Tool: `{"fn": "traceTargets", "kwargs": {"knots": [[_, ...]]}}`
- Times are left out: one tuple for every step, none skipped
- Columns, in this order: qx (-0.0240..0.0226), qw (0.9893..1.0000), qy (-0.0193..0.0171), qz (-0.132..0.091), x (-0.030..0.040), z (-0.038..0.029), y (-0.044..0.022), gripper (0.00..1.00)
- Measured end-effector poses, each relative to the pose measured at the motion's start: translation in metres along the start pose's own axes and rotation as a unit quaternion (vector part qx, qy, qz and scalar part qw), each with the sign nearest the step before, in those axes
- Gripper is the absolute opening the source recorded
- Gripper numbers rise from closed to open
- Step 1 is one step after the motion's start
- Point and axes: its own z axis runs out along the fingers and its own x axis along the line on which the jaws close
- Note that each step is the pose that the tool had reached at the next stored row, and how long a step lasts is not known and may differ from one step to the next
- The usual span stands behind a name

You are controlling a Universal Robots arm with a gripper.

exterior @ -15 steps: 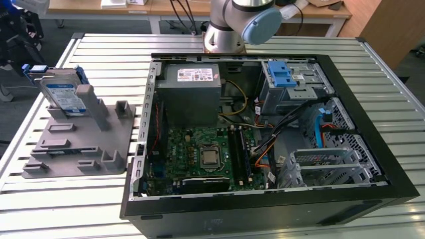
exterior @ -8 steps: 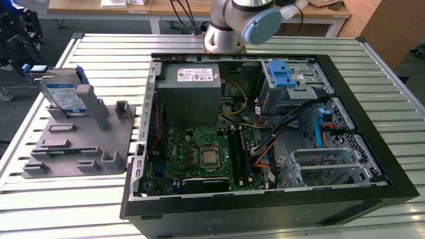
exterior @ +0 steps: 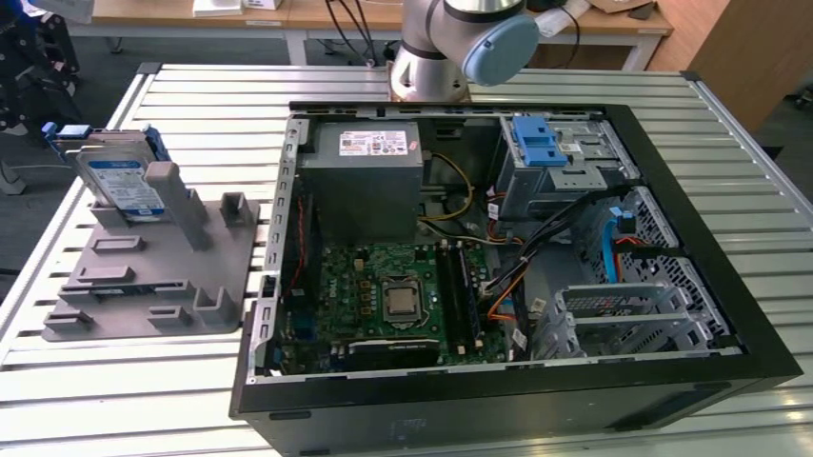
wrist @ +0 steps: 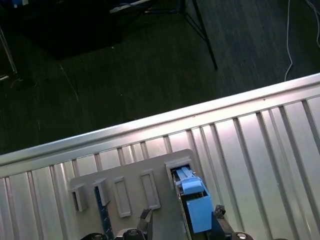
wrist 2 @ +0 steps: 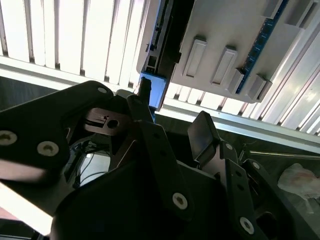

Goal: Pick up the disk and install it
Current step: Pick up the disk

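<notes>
The disk [exterior: 121,181] stands on edge in a grey fixture stand [exterior: 152,276] at the exterior view's left, its white-and-blue label facing out and a blue carrier around it. In the second wrist view my gripper [wrist 2: 172,112] is open and holds nothing. Its dark fingers [wrist 2: 200,129] hang apart from the disk's blue carrier end [wrist 2: 159,95] and the stand [wrist 2: 225,45]. In the first wrist view the blue carrier [wrist: 192,197] sits in a slot of the stand [wrist: 130,175].
An open black computer case [exterior: 711,286] lies on the slatted metal table [exterior: 190,105], with a grey power-supply box [exterior: 368,171], a motherboard [exterior: 394,295] and a blue-latched drive cage [exterior: 540,143] inside. The arm's base [exterior: 439,48] stands behind it. Dark floor [wrist: 125,60] lies past the table edge.
</notes>
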Motion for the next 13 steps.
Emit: {"fn": "traceTargets", "kwargs": {"knots": [[0.0, 1.0, 0.0, 0.0, 0.0, 0.0, 0.0, 0.57], [0.0, 1.0, 0.0, 0.0, 0.0, 0.0, 0.0, 0.57], [0.0, 1.0, 0.0, 0.0, 0.0, 0.0, 0.0, 0.57], [0.0, 1.0, 0.0, 0.0, 0.0, 0.0, 0.0, 0.57], [0.0, 1.0, 0.0, 0.0, 0.0, 0.0001, 0.0, 0.57], [0.0, 1.0, 0.0, -0.001, -0.0001, 0.0001, 0.0, 0.57], [0.0, 1.0, 0.0, -0.001, -0.0002, 0.0001, 0.0, 0.57], [0.0, 1.0, 0.0, -0.001, -0.0004, 0.0, 0.0, 0.57], [0.0, 1.0, 0.0, -0.001, -0.0007, 0.0001, 0.0001, 0.57], [0.0, 1.0, 0.0, -0.001, -0.001, 0.0001, 0.0001, 0.57], [0.0, 1.0, 0.0, -0.001, -0.0012, 0.0001, 0.0002, 0.57], [0.0, 1.0, 0.0, -0.001, -0.0015, 0.0001, 0.0002, 0.57], [0.0, 1.0, 0.0001, -0.001, -0.0017, 0.0001, 0.0003, 0.57]]}}
